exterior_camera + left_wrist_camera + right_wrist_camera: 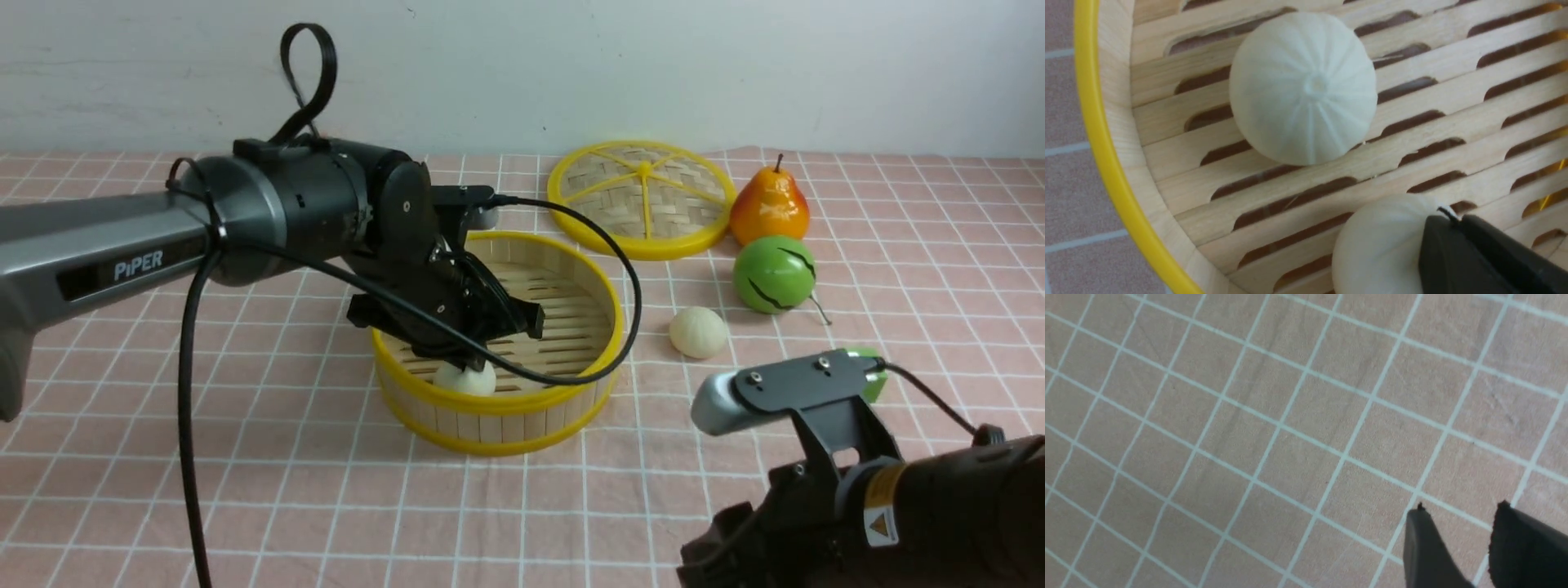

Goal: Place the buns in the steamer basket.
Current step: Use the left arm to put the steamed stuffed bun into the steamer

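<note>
The steamer basket [490,425] stands at the middle of the pink checked cloth. My left gripper [1453,218] reaches down inside it, jaws shut together and holding nothing. Two buns lie on the basket's slatted floor [1453,122]: one bun [1378,249] touches the side of the closed fingers, the other bun [1302,87] rests apart, nearer the yellow rim [1098,134]. The front view shows only one of them [465,380] under the gripper [473,358]. A third bun [698,331] sits on the cloth right of the basket. My right gripper [1461,507] hovers open over bare cloth.
The flat woven lid [642,198] lies behind the basket to the right. An orange pear [769,208] and a green fruit [774,274] stand beyond the loose bun. My right arm [898,506] fills the near right corner. A black cable [192,425] hangs from the left arm.
</note>
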Controlling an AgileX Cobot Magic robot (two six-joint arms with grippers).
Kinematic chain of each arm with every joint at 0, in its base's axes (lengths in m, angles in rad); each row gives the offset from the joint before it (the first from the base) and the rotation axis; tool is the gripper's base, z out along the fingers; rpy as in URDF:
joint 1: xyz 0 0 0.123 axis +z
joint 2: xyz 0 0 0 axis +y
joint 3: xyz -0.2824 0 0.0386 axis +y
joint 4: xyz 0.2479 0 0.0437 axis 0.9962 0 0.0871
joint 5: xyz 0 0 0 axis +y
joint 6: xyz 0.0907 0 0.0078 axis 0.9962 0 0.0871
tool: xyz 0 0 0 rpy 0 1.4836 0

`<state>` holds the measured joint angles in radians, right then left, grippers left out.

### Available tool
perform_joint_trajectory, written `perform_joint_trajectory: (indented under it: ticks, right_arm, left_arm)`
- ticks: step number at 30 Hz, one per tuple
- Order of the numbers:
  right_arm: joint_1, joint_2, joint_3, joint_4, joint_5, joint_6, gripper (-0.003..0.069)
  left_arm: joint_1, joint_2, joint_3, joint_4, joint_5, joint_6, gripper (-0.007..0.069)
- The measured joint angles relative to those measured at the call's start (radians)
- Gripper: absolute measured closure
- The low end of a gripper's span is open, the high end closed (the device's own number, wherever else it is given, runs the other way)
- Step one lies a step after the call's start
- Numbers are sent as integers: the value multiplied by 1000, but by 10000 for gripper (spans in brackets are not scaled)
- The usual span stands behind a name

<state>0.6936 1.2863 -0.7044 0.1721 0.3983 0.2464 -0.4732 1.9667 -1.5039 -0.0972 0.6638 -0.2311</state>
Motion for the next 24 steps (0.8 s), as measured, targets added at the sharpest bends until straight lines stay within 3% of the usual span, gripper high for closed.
perform_joint_trajectory:
  ticks: [13, 21, 24]
  right_arm:
    - [-12, 0, 0, -200, -181, -2, 417]
    - [-80, 0, -26, -217, -135, 32, 417]
    - [-107, 0, -58, -238, -72, 32, 417]
  left_arm:
    - [0, -48, 3, -2, -93, -2, 638]
    - [0, -11, 3, 3, -81, 0, 635]
    - [0, 35, 3, -8, -50, 0, 594]
